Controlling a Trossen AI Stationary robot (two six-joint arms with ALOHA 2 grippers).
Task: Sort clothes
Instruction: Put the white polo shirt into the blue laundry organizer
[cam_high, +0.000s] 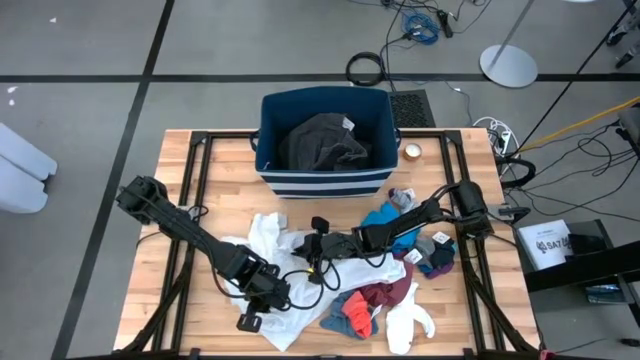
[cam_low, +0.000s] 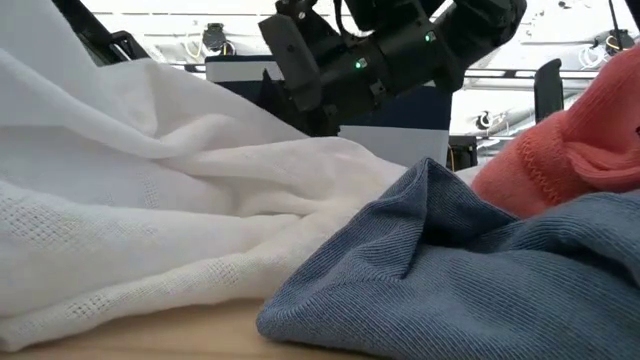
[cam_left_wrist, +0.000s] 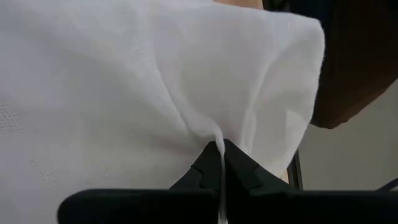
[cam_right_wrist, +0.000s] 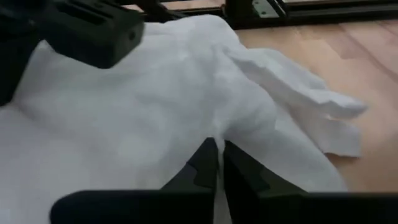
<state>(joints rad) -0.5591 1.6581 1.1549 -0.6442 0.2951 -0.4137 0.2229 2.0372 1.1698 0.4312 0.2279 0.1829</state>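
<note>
Left gripper (cam_left_wrist: 221, 163) pinched shut on white garment (cam_high: 265, 238) at table (cam_high: 180, 300) front-left; right gripper (cam_right_wrist: 217, 165) clamped on same cloth mid-table; dark grey garment (cam_high: 322, 140) in navy bin (cam_high: 325, 178); small coloured pieces (cam_high: 385, 295) heaped right

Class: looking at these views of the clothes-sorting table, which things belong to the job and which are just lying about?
Job: white garment, pinched by left end effector and right end effector; dark grey garment; maroon piece; teal piece; white sock; navy bin.

Lying about: tape roll; floor cables.
</note>
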